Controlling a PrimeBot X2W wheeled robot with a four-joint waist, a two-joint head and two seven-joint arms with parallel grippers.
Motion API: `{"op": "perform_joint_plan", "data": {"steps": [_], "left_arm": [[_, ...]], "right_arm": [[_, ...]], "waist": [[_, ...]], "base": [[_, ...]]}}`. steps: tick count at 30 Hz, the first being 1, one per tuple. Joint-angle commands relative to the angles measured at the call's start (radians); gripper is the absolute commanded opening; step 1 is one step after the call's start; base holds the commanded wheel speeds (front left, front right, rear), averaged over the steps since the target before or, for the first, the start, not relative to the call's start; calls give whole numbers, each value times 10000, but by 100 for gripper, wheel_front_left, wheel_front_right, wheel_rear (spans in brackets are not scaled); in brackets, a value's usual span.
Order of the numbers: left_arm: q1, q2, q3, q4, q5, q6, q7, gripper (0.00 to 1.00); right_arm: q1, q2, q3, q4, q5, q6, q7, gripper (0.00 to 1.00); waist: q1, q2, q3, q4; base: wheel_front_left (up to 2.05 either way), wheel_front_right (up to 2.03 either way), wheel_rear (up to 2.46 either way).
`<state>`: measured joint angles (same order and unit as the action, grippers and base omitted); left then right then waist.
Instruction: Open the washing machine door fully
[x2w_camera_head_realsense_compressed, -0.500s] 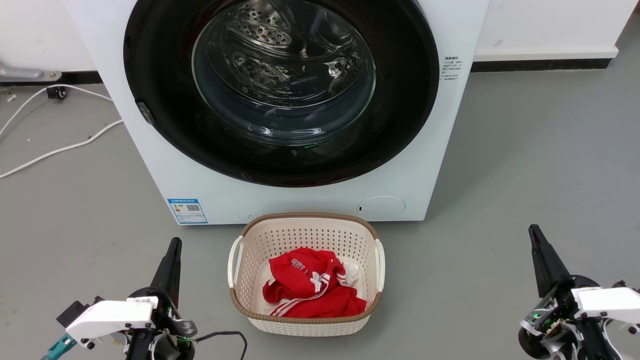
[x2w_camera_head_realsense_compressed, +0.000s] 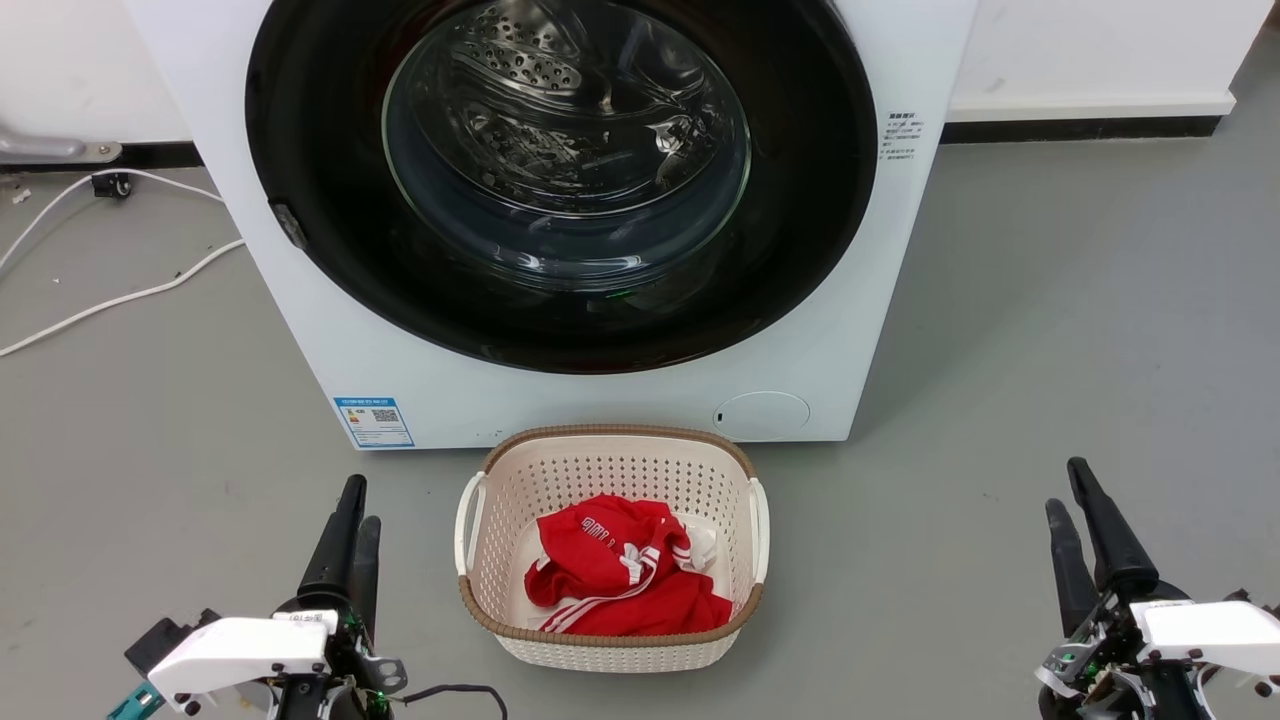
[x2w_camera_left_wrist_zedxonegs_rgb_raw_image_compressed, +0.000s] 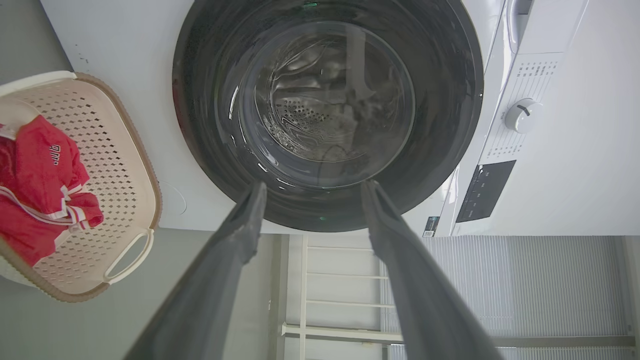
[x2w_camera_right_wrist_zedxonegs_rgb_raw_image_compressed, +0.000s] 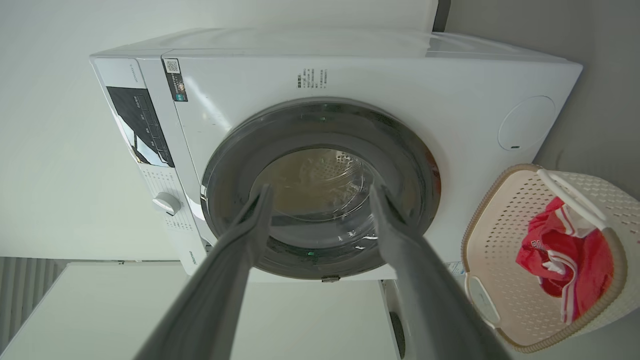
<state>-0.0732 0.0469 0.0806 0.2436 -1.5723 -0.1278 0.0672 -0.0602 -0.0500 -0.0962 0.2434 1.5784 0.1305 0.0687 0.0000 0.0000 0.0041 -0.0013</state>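
One blue QR-code label (x2w_camera_head_realsense_compressed: 374, 421) below closed washing machine door (x2w_camera_head_realsense_compressed: 562, 170), print unreadable

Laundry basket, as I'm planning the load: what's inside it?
A crumpled red garment with white stripes lies in the basket, some white fabric beside it. Whatever is under them is covered.

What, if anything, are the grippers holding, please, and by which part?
Nothing: the left gripper and right gripper are both open and empty, clear of the washing machine door.

- One washing machine (x2w_camera_head_realsense_compressed: 600, 400), upper centre.
- One washing machine door (x2w_camera_head_realsense_compressed: 800, 200).
- One basket (x2w_camera_head_realsense_compressed: 615, 433), lower centre.
- One red garment (x2w_camera_head_realsense_compressed: 620, 580).
- Two grippers: left gripper (x2w_camera_head_realsense_compressed: 361, 500), right gripper (x2w_camera_head_realsense_compressed: 1064, 483).
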Motion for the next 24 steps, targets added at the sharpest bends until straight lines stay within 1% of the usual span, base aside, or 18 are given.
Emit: {"op": "perform_joint_plan", "data": {"steps": [1,8,14,24], "left_arm": [[-208,28,-28,-271,190,-13,-82,100],[-239,27,-1,-803,1476,-15,-404,100],[-284,28,-16,-1193,2487,-17,-659,100],[-254,30,-52,-1725,4750,-21,-1050,100]], "right_arm": [[-135,-18,7,-267,-145,2,-78,100],[-116,-18,4,-759,-1476,2,-400,100],[-134,-19,84,-1247,-3020,2,-658,100],[-67,-19,387,-1793,-5993,2,-1056,100]], "waist": [[0,0,1,-2],[0,0,10,-15],[0,0,23,-38],[0,0,30,-69]], "base": [[0,0,0],[0,0,0],[0,0,0],[0,0,0]]}}
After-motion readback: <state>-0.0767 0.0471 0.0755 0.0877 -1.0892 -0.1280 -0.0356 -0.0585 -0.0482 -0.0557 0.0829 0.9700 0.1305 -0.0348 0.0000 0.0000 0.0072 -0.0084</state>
